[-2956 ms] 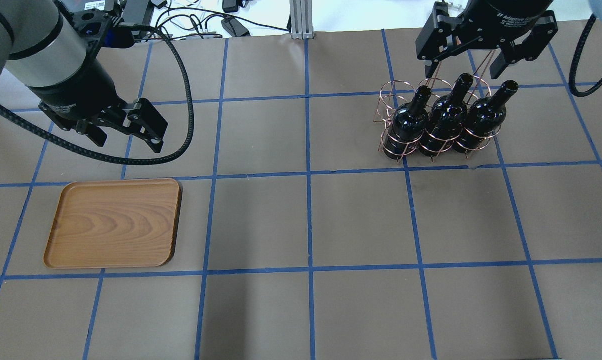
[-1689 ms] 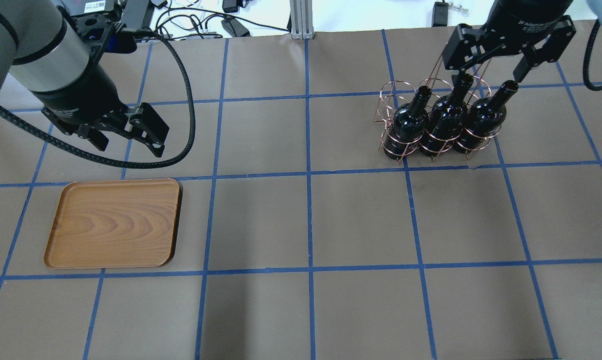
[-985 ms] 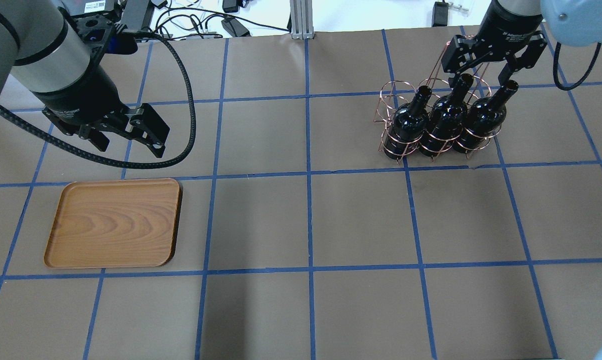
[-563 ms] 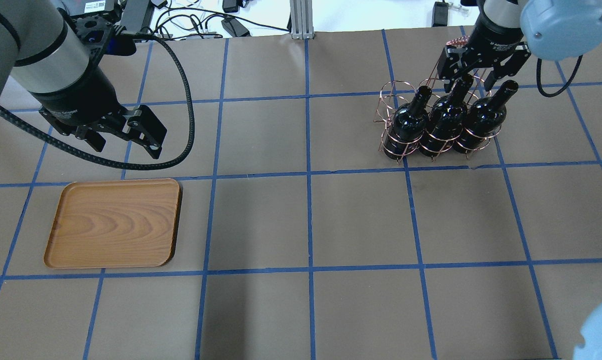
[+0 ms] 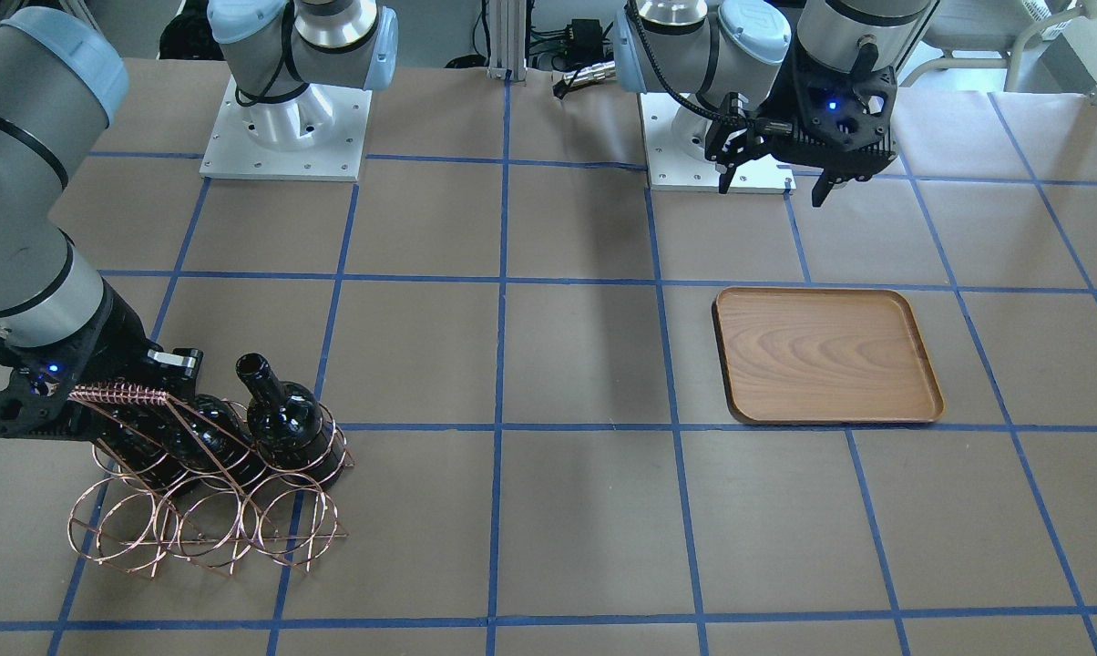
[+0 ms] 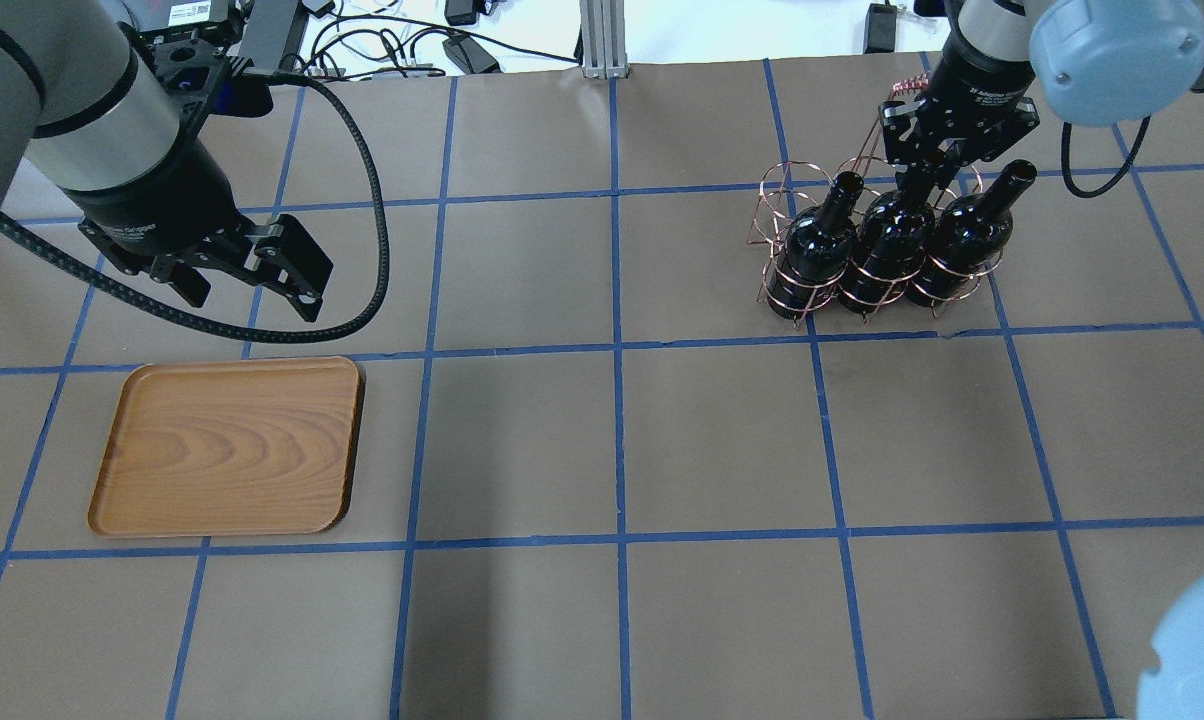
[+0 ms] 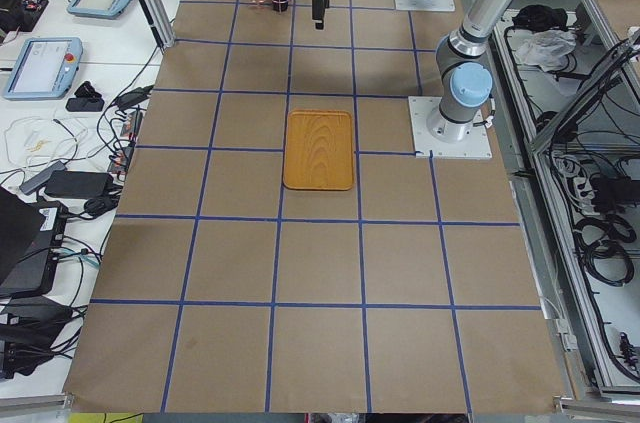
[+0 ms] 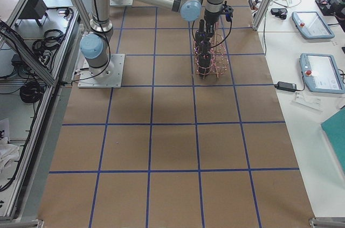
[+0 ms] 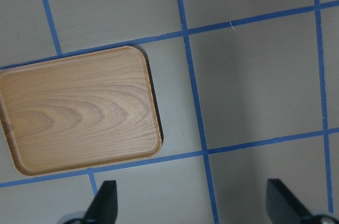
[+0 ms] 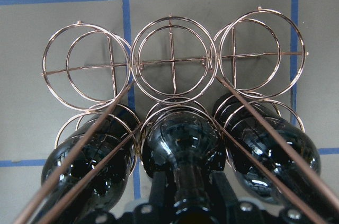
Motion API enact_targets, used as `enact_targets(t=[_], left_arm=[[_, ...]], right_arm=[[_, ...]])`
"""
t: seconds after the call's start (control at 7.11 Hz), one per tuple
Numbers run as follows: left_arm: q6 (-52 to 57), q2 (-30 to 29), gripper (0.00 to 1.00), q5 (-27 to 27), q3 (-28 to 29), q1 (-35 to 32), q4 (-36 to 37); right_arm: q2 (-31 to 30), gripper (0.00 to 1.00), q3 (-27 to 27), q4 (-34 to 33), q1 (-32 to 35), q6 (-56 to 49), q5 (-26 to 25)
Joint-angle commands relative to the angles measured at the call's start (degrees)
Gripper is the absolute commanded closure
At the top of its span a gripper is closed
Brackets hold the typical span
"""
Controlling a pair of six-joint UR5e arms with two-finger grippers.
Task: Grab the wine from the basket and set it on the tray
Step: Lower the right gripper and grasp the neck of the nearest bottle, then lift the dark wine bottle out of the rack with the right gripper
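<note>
Three black wine bottles stand in the near row of the copper wire basket (image 6: 788, 192), at the table's far right. My right gripper (image 6: 927, 175) is down over the middle bottle (image 6: 894, 240) and closing on its neck. In the right wrist view the neck runs up between the fingers (image 10: 159, 197), with the basket's empty rings (image 10: 172, 54) beyond. In the front view the basket's coil handle (image 5: 120, 394) lies against that gripper. My left gripper (image 6: 247, 285) is open and empty, hovering just behind the wooden tray (image 6: 227, 445). The tray also shows in the left wrist view (image 9: 79, 110).
Cables and small devices (image 6: 382, 40) and an aluminium post (image 6: 597, 40) lie along the far edge. The two arm bases (image 5: 284, 118) sit at the robot's side. Brown table paper with a blue tape grid spans between the tray and the basket.
My right gripper has come down from above the basket onto the middle bottle's neck and its fingers are closing in. My left gripper has barely moved.
</note>
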Motion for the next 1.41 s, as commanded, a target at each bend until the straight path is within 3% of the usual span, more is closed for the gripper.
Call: enact_targets(t=[0.0,0.28,0.7,0.84,0.99,1.27], left_arm=[[0.0,0.0,0.0,0.0,-0.3,-0.1,0.2],[0.0,0.1,0.0,0.0,-0.3,0.0,0.2],[0.0,0.1,0.0,0.2,-0.3,0.1,0.1],[0.0,0.1,0.0,0.0,-0.3,0.1,0.1],[-0.1,0.1,0.0,0.0,-0.3,0.2,0.2],[0.1,0.1,0.0,0.0,0.4,0.8,0.3]], right_arm=[[0.0,0.85,0.0,0.1,0.1,0.3,0.0],[-1.0,0.86,-2.2,0.9,0.4,0.5,0.0],[-5.7,0.86,-15.1,19.0,0.5,0.5,0.4],[-9.3,0.87,-15.3,23.4,0.6,0.5,0.3],[-12.0,0.97,-13.5,30.6,1.0,4.2,0.4],[-17.3,1.0,-2.9,26.9,4.6,9.9,0.5]])
